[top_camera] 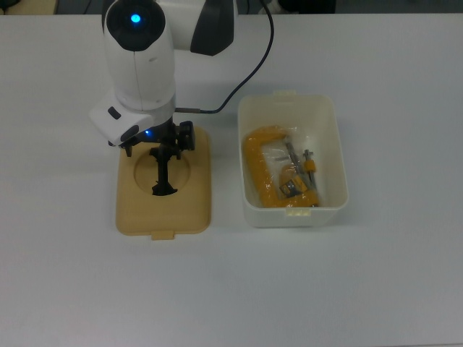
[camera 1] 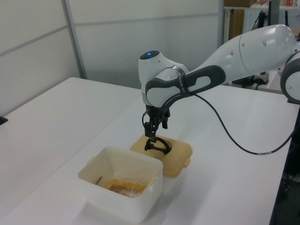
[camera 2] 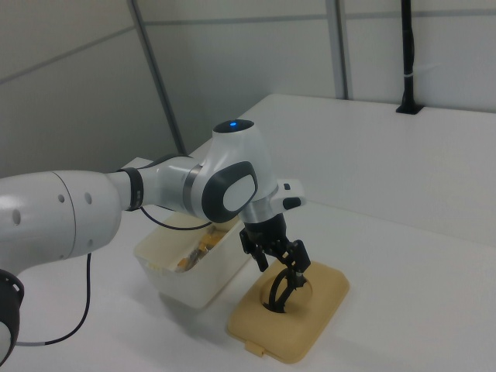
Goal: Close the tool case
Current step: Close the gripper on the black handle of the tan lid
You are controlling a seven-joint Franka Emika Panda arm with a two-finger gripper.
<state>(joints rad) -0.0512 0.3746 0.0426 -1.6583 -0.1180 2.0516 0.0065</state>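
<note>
We find the end effector low over the lid, its fingers astride the upper end of the black handle in the round recess. The jaws stand wide apart; the pads do not yet press the handle. We judge the handle is the chosen hold because it stands proud of the otherwise flat lid.

The lid lies flat on the worktop, top face up, just beside the tub on the top view's left, not touching it. The tub stands open with a yellow C-clamp inside, so the case is not yet closed.

Next step, as we judge it: grip, lift, carry over the tub, align the latch tabs.
</note>
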